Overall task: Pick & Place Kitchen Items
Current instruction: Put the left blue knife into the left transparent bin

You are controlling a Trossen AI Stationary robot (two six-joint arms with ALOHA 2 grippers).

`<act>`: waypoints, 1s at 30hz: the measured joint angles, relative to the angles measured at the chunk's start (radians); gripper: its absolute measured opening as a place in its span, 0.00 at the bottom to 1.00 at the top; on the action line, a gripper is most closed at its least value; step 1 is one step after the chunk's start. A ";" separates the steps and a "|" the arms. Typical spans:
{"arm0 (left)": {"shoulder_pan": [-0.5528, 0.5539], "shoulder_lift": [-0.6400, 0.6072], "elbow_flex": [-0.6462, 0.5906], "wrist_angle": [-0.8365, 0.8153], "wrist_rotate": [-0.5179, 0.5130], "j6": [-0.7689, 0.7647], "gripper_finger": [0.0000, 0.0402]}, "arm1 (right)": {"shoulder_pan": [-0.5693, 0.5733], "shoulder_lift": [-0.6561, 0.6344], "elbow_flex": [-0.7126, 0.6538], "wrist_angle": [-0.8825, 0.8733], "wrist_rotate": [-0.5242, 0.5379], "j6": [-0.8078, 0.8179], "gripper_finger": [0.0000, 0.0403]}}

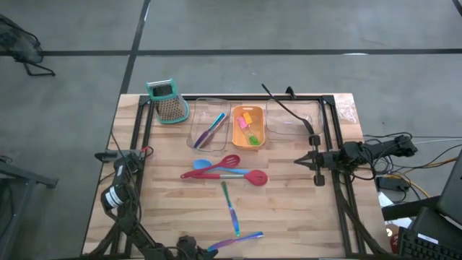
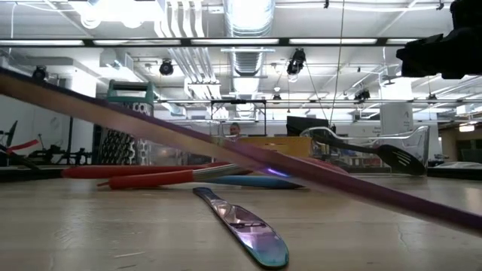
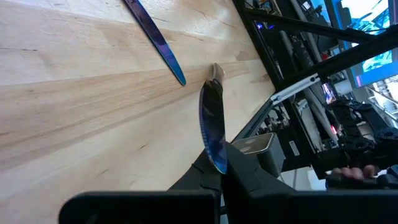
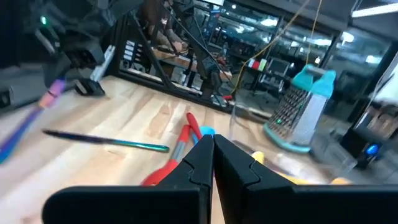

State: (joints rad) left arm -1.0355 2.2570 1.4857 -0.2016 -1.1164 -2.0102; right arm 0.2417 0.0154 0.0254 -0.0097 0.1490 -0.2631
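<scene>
My left gripper (image 1: 204,248) (image 3: 217,169) is at the table's near edge, shut on a thin blue-purple stick (image 1: 237,239) (image 2: 226,150). My right gripper (image 1: 318,172) (image 4: 213,146) hovers shut over the table's right side, holding nothing. A green-blue stick (image 1: 229,206) (image 2: 245,226) (image 3: 155,37) lies flat mid-table. Red spatulas (image 1: 216,170) (image 4: 177,155) and a blue spoon (image 1: 203,165) lie beside each other. A long black spoon (image 1: 287,108) (image 2: 361,147) leans on the right clear tray's rim. Purple and blue sticks (image 1: 209,130) lie in the left clear tray. Small pieces (image 1: 247,124) fill the orange tray. My left gripper pinches the blue-purple stick between its two fingers near one end (image 3: 216,158). The stick runs straight out along the fingers toward the table's right. It slants down, and its free tip (image 3: 215,70) sits at the wood; whether it touches I cannot tell.
A teal-topped metal grater (image 1: 167,101) (image 4: 305,106) stands at the far left corner. Three trays line the far edge: clear (image 1: 196,119), orange (image 1: 247,144), clear (image 1: 307,108). Bare wood (image 1: 303,217) lies on the near right. Black frame rails (image 1: 339,209) border the table.
</scene>
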 joint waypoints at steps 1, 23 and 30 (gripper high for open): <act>0.000 0.000 0.000 0.000 0.000 0.000 0.00 | 0.000 0.000 0.000 0.000 0.000 0.034 0.02; 0.000 0.000 0.000 0.001 0.000 -0.001 0.00 | 0.003 0.181 -0.004 0.224 -0.353 0.544 0.02; 0.001 -0.001 -0.001 0.002 -0.001 -0.002 0.00 | 0.018 0.454 0.012 0.430 -0.307 0.659 0.03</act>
State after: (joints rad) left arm -1.0348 2.2562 1.4849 -0.1999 -1.1172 -2.0117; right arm 0.2592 0.4698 0.0375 0.4199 -0.1578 0.3962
